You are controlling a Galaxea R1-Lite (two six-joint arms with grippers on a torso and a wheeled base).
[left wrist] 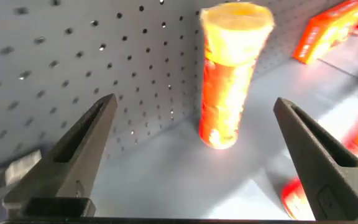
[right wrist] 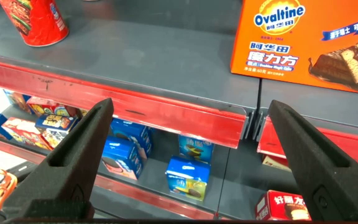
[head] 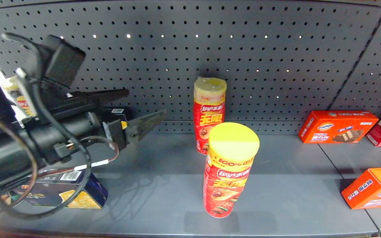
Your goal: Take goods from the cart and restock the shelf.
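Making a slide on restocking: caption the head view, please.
Open left gripper above the shelf, left of the front crisp can and rear crisp can, both upright; orange boxes at right.

Head view: soft, even light; dull sheen on the shelf [head: 164, 205] at 6 o'clock, light pinpoints through the pegboard [head: 278, 41] at 12 o'clock, lines bowed toward the edges. Left wrist view: rear can [left wrist: 229, 81] blurred, glare-washed.
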